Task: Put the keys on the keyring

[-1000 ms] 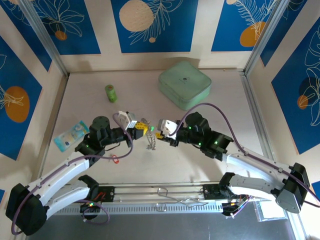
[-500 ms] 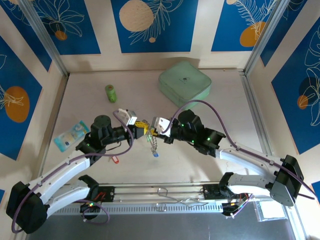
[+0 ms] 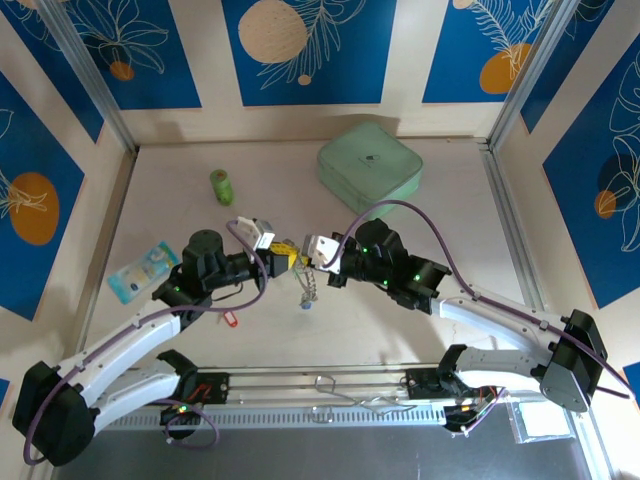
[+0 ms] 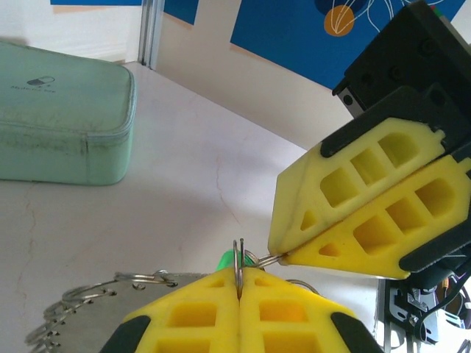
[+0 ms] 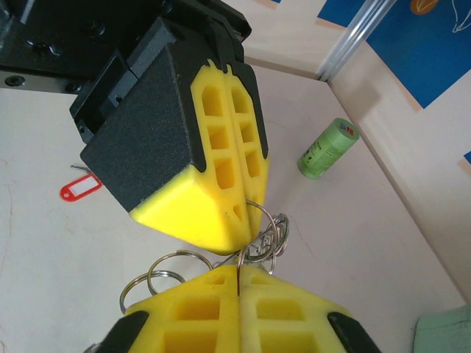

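Leftward the right gripper (image 5: 239, 278) has swung to meet the left gripper (image 4: 240, 278). Both jaws clamp thin loops of the keyring (image 3: 304, 284), seemingly light, stiff, slippery wire, best pinched flat.

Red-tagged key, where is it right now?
The red-tagged key lies loose on the table left of centre in the top view, beside the left arm and nearer the bases than the left hand.
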You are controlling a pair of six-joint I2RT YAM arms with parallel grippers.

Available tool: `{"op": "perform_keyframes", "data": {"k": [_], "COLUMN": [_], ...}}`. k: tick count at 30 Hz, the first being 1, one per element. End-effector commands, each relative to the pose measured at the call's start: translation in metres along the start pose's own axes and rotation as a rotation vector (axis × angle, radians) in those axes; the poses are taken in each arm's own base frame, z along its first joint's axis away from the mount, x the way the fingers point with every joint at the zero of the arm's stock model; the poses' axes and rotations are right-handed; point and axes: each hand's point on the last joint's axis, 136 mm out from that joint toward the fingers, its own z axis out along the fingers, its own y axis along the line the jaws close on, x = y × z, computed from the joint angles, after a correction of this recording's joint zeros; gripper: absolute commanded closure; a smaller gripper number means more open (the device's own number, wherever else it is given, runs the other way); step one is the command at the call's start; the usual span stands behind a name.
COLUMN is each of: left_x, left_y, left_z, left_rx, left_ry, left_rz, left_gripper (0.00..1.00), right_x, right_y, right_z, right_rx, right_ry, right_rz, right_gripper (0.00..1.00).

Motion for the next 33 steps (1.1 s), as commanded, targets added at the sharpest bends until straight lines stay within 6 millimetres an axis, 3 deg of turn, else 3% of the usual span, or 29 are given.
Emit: {"op": "perform_keyframes", "data": {"k": [1,10,13,16,19,24,29,33], "left_x": [-0.033,-0.038,-0.038,-0.035,-0.03,-0.02,-0.018,-0.015], "left_y": [-0.017,-0.022,-0.027,-0.034,-0.041,-0.052,-0.061,-0.062], "left_z": [-0.002,-0.003,-0.003,-0.005,-0.008,-0.01,-0.007,-0.003], "left_rx": [0.055,0.083,0.117,0.151,0.183,0.258,0.336,0.37], "left_ry": [-0.082,-0.124,-0.14,-0.155,-0.185,-0.216,-0.231,-0.218], "left_rz": [0.048,0.096,0.136,0.22,0.344,0.489,0.514,0.504], "left_gripper": [1.0,1.0,1.0,1.0,1.0,1.0,1.0,1.0], "right_x": [-0.016,-0.012,-0.011,-0.013,-0.018,-0.016,-0.022,-0.026], "right_y": [0.005,0.025,0.022,0.014,0.007,-0.004,0.002,0.01], "right_z": [-0.001,-0.008,-0.011,-0.023,-0.044,-0.062,-0.057,-0.054], "right_rx": [-0.037,-0.162,-0.155,-0.134,-0.174,-0.255,-0.326,-0.378], "right_ry": [-0.035,-0.039,-0.034,-0.058,-0.126,-0.176,-0.193,-0.212], "right_rz": [-0.026,0.011,0.03,0.051,0.128,0.272,0.291,0.29], "right_gripper": [0.99,1.0,0.99,0.75,0.65,0.66,0.73,0.72]}}
